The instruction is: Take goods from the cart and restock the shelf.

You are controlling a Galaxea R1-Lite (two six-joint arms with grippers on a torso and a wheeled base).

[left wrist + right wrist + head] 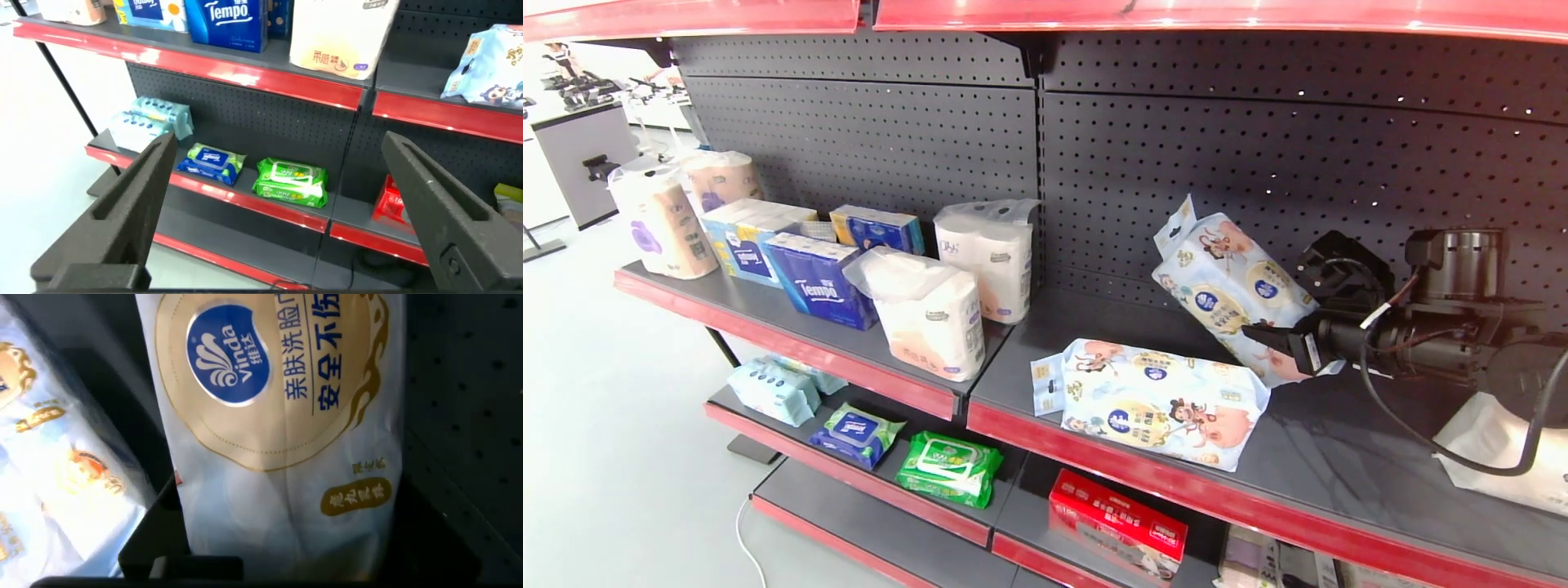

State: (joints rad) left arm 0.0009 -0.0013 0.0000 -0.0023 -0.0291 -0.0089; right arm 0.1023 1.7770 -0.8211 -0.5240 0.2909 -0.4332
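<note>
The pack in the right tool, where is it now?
Head view, right side: the pack is tilted near the pegboard, behind the flat pack on the shelf.

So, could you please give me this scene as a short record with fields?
Right gripper: shut on a tissue pack, held tilted over the middle shelf.
Second pack: same kind, lying flat at that shelf's front edge.
Left gripper: fingers open, nothing between them.
Lower shelf: green wipes pack, with a blue pack beside it.
</note>
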